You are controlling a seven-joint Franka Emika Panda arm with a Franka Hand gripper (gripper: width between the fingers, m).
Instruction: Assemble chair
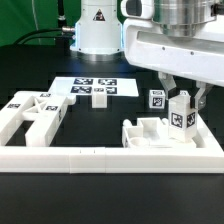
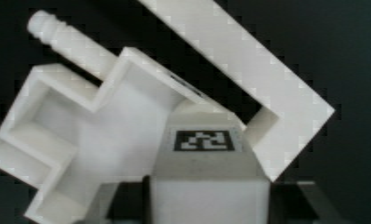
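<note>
My gripper (image 1: 186,103) hangs at the exterior view's right, shut on an upright square white post (image 1: 181,118) with a black-and-white tag on its face. The post stands at the right end of a chunky white chair piece (image 1: 146,133) lying on the black table; whether they touch I cannot tell. In the wrist view the tagged post (image 2: 203,165) fills the gap between both dark fingers of the gripper (image 2: 203,205). Beyond it lies the open-framed white piece (image 2: 84,110).
A long white border rail (image 1: 110,160) runs along the front and shows as a diagonal bar (image 2: 235,60) in the wrist view. More white chair pieces (image 1: 32,112) lie at the left. A small tagged block (image 1: 157,98) stands behind the gripper. The marker board (image 1: 95,88) lies before the robot base (image 1: 97,30).
</note>
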